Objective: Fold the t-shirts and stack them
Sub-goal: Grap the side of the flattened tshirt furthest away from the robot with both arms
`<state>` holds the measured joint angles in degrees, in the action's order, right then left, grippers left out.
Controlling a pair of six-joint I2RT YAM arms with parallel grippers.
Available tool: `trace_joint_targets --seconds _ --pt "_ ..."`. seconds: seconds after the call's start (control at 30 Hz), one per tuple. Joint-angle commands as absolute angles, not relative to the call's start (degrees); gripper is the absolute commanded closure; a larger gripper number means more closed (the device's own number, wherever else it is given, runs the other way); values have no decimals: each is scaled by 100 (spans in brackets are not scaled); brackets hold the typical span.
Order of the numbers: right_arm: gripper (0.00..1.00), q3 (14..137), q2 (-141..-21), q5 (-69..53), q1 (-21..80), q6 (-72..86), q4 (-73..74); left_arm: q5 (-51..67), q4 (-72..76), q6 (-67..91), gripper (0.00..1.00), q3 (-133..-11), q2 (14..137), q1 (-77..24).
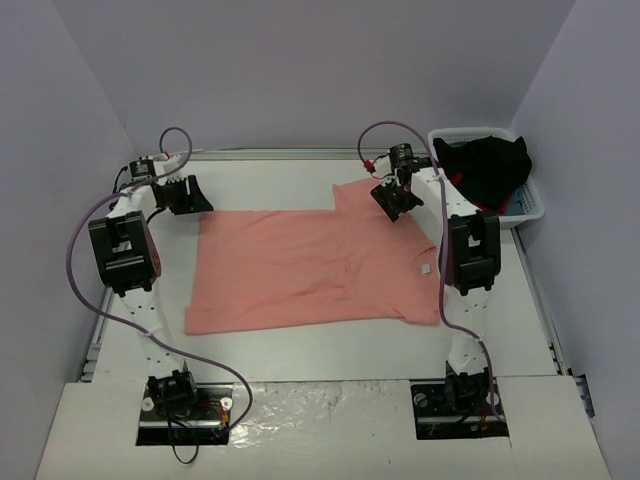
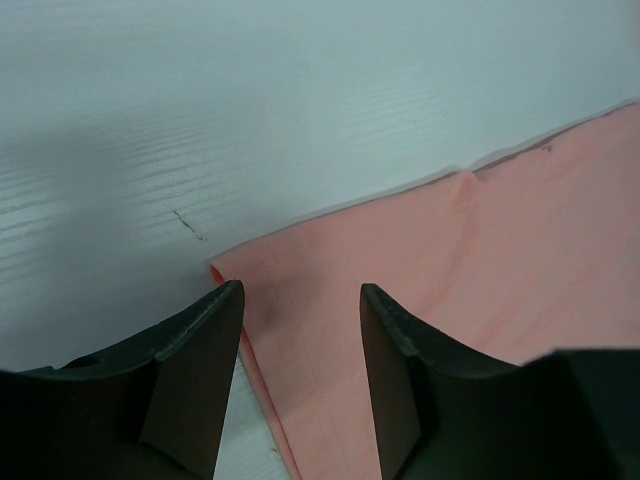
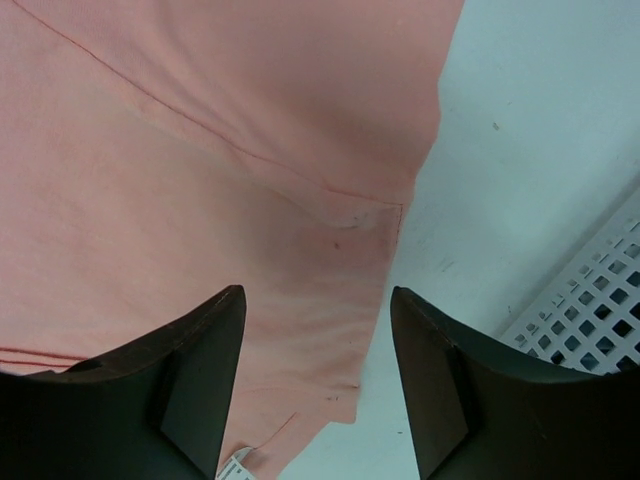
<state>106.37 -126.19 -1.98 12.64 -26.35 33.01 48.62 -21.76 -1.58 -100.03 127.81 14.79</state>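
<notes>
One salmon-pink t-shirt lies spread flat across the middle of the table. My left gripper hovers at its far left corner, open. In the left wrist view that corner of the shirt lies on the table below the gripper, whose fingers hold nothing. Over the shirt's far right part, near a sleeve, is my right gripper, also open. The right wrist view shows the shirt's edge running under the gripper, with cloth and bare table between the fingers. A white label shows at the neckline.
A white plastic basket stands at the back right, holding dark clothes with a bit of red. Its lattice wall is close to the right of my right gripper. Grey walls close the table on three sides.
</notes>
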Motion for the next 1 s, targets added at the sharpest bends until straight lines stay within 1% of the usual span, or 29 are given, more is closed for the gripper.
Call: trace_joint_targets --seconds 0.0,0.37,0.5,0.6,0.67,0.73,0.77,0.83,0.87,0.97 --pt "44 10521 -12129 -290 1204 -2566 3305 5089 -2013 -325 52 -10239 12691 1503" --pt "44 10318 -12164 -360 1178 -2593 3287 4913 -2004 -606 52 -10195 12867 1512" --pt "44 10310 -12190 -343 1151 -2593 3287 4843 -2206 -826 52 -10160 12911 1494" --pt "43 10327 -12199 -343 1125 -2593 3278 4764 -2364 -1010 58 -10090 12920 1477" --pt "43 10327 -12199 -351 1116 -2593 3278 4729 -2434 -1089 58 -10046 12911 1477" --pt "43 10327 -12217 -352 1108 -2593 3278 4632 -2443 -1151 57 -9950 12894 1468" --pt "43 10327 -12225 -360 1099 -2601 3278 4623 -2409 -1143 53 -9932 12894 1476" --pt "43 10318 -12243 -360 1099 -2593 3278 4562 -2391 -1151 52 -9879 12876 1459" --pt "43 10318 -12252 -360 1090 -2610 3270 4535 -2391 -1169 53 -9870 12859 1433" --pt "43 10327 -12234 -352 1081 -2610 3287 4518 -2521 -1256 60 -9888 12832 1363"
